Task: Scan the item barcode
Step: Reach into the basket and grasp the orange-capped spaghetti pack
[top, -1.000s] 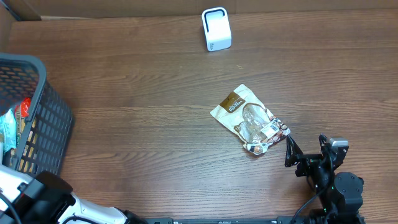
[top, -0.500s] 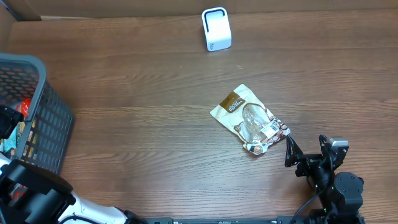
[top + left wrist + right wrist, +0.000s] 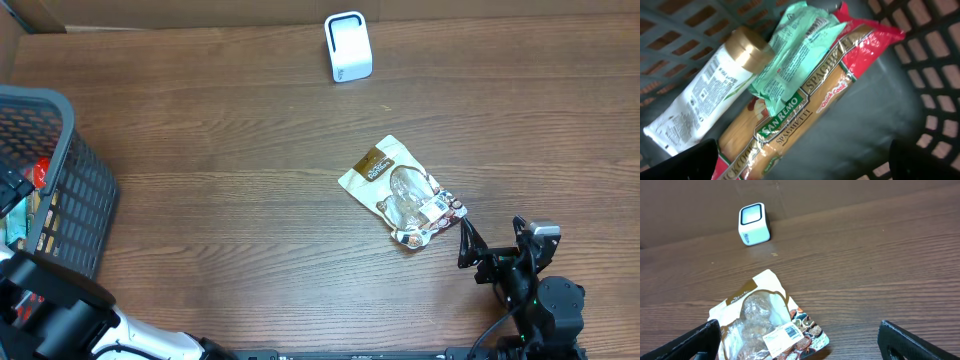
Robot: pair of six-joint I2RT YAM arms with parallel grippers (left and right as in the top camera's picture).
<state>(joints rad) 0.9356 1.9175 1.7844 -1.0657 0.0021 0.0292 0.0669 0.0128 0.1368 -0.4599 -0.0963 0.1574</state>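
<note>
On table: snack bag [image 3: 402, 193] flat, both tools spread

Bag lies mid-right on the table [image 3: 230, 140], barcode label [image 3: 782, 332] facing up at its near end. White scanner [image 3: 348, 46] stands at the far edge, well apart from the bag. Right tool [image 3: 802, 342] sits near the bag's near corner, fingers wide, gripping nothing. Left tool [image 3: 802, 162] is inside the basket [image 3: 75, 190], fingers wide, above a spaghetti pack [image 3: 790, 115], green packet [image 3: 790, 55] and white tube [image 3: 705, 95], pinching none.
</note>
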